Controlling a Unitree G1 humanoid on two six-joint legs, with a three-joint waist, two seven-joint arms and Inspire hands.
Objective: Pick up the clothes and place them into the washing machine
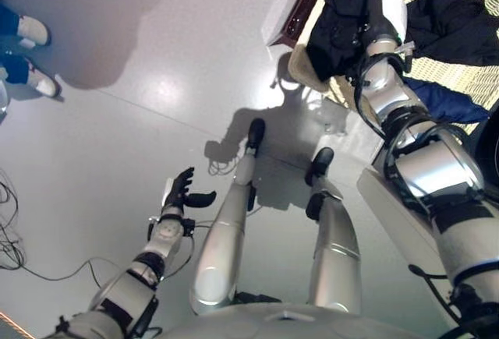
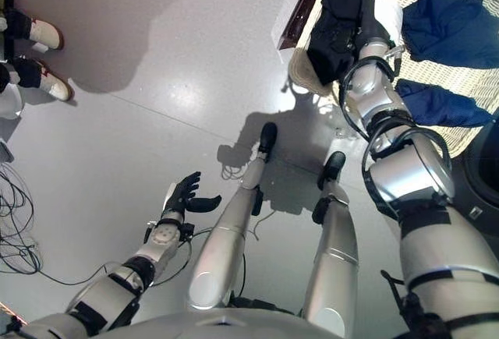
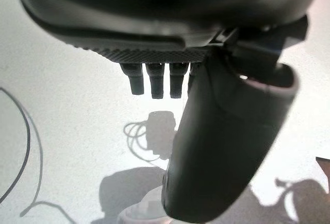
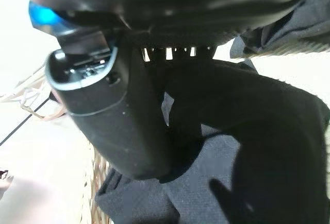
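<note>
A shallow wicker basket [image 1: 472,74] holds clothes at the upper right. A black garment [image 1: 335,27] is bunched at the basket's near left rim and hangs over it. My right hand [image 1: 376,15] reaches into it; in the right wrist view my thumb [image 4: 103,121] and fingers are wide open over the black cloth [image 4: 258,147]. Blue garments [image 2: 448,23] lie further in the basket, one [image 2: 437,105] next to my right forearm. My left hand [image 1: 181,192] hangs open and empty over the floor at the lower left, with straight fingers [image 3: 157,82].
The basket rests on a low dark brown box [image 1: 300,8]. The washing machine's dark front [image 2: 483,175] shows at the right edge. A person's white shoes [image 1: 35,31] stand at the far left on the grey floor.
</note>
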